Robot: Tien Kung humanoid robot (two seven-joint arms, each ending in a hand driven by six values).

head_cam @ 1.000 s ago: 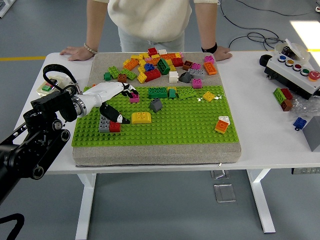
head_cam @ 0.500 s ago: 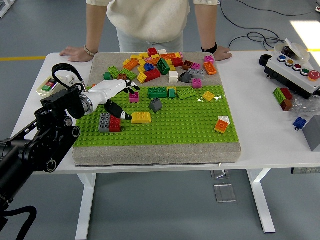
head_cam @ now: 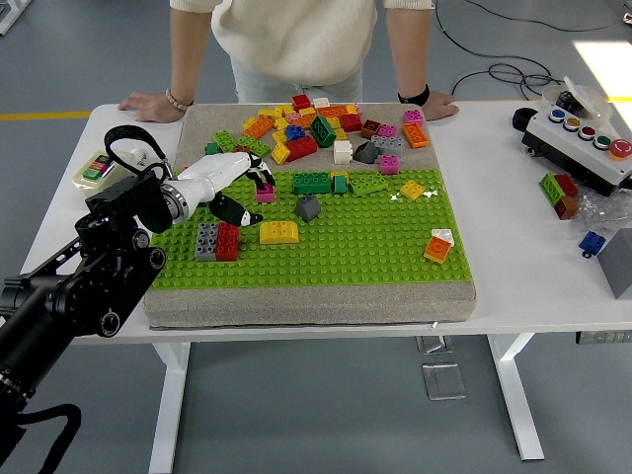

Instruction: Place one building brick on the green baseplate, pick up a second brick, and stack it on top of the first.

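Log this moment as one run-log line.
left robot hand: open, above green baseplate | grey-and-red brick stack: on baseplate, apart from hand | yellow brick: untouched | right arm: out of view

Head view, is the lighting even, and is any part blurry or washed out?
Head view: even, soft light, only faint shadows under the bricks on the green studded baseplate; focus is sharp throughout, including the robot's white left hand; one washed-out bright patch on the grey floor at the upper right.

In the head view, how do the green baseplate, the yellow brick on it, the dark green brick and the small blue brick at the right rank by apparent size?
1. Green baseplate
2. Dark green brick and yellow brick: they look alike, so I leave them unranked
3. Blue brick
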